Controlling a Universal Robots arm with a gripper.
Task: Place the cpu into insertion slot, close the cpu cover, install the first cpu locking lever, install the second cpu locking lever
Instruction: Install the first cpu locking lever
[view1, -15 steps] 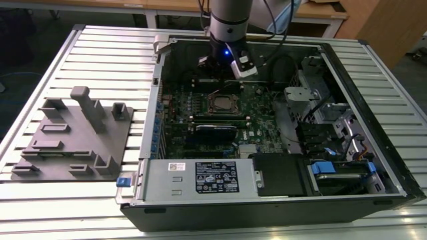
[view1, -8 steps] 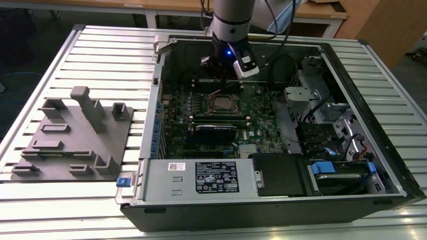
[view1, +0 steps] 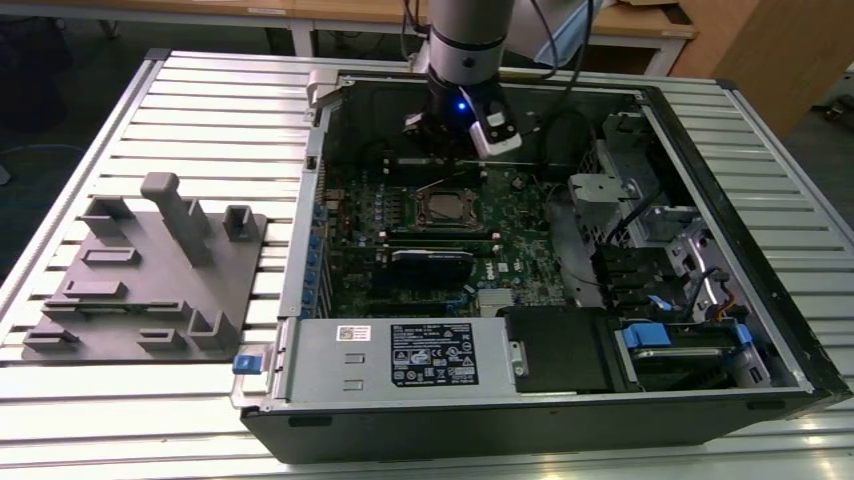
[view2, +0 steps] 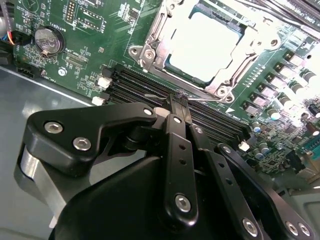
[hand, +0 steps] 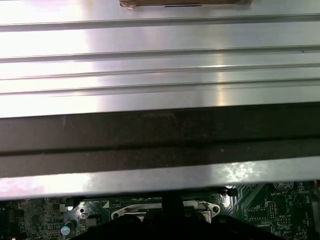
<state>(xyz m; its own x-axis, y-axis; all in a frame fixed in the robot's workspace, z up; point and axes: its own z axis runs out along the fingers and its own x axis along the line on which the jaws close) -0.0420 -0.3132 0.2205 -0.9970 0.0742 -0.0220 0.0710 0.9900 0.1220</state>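
Gripper (view2: 179, 98) fingers pressed together, tips just beside the cover (view2: 154, 46) edge. Cpu (view2: 202, 45) sits under the closed cover, mid-board (view2: 100, 30).

- The case (view1: 534, 425) lies on the table (view1: 214, 100).
- A fixture (view1: 134, 290) sits at the exterior view's left of it.
- The cpu (view2: 205, 45) lies under the cover (view2: 150, 48), on the board (view2: 115, 30).

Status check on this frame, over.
Gripper jaws shut, tips at edge of cpu cover. Cover closed over cpu. Black memory slots right beside tips.
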